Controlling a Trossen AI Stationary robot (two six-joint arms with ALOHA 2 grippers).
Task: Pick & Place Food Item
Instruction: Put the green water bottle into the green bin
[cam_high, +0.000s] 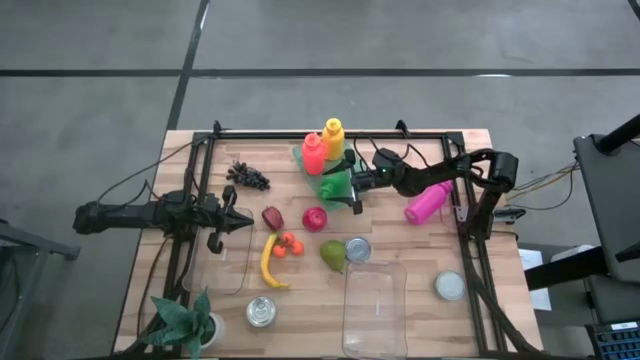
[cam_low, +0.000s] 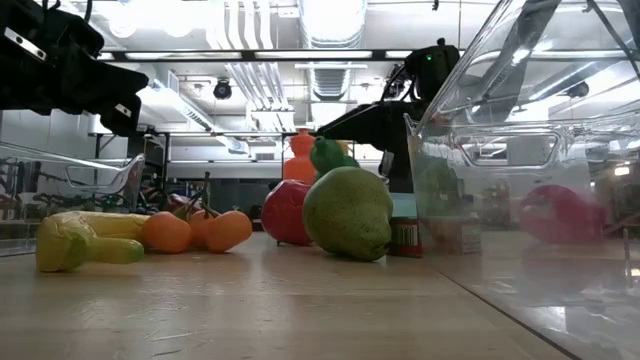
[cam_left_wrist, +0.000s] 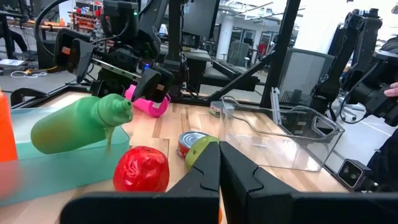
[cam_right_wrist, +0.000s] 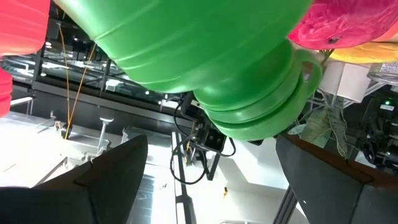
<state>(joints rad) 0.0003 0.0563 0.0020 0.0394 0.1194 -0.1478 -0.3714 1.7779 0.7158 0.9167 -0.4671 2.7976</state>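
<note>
A green squeeze bottle (cam_high: 334, 185) lies on its side on a teal tray (cam_high: 299, 157) at the table's far middle. Its nozzle end (cam_left_wrist: 119, 109) sticks out over the tray's edge. My right gripper (cam_high: 354, 192) is open at that end. In the right wrist view its two fingers (cam_right_wrist: 118, 168) stand on either side of the bottle's neck (cam_right_wrist: 261, 112), apart from it. My left gripper (cam_high: 238, 221) is shut with nothing in it and points level over the table's left side. A pear (cam_high: 333, 255), a banana (cam_high: 268, 262) and a red fruit (cam_high: 315, 218) lie on the wood.
Red (cam_high: 313, 152) and orange (cam_high: 333, 138) bottles stand on the tray. A pink bottle (cam_high: 428, 202) lies under the right arm. Also here are grapes (cam_high: 248, 176), small orange fruits (cam_high: 288, 245), cans (cam_high: 358, 250), clear tubs (cam_high: 375, 305), a lid (cam_high: 450, 286) and a plant (cam_high: 185, 320).
</note>
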